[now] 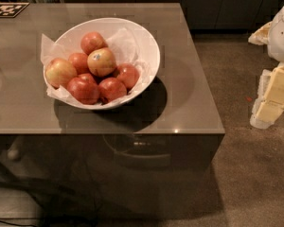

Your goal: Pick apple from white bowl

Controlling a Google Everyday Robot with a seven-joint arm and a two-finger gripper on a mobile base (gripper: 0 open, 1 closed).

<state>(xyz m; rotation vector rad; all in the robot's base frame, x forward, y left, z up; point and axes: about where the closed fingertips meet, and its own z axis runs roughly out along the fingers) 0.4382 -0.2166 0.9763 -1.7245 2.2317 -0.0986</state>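
Observation:
The white bowl point(149, 46) stands on the grey table, right of its middle, lined with crumpled white paper. It holds several apples. The golden yellow-orange apple point(101, 62) with a small pale sticker lies on top of the pile at the bowl's centre. A yellow-pink apple point(60, 72) lies at the left, and darker red apples point(84, 89) lie around and in front. My gripper point(270, 100) shows as pale white and yellowish parts at the right edge of the view. It is over the floor, well to the right of the table and far from the bowl, holding nothing I can see.
The glossy grey table point(189, 108) has its front edge and right edge close to the bowl's shadow. A black-and-white marker tag point(7, 9) lies at the back left corner. Brown carpet point(246, 174) covers the floor to the right. Dark cabinets stand behind.

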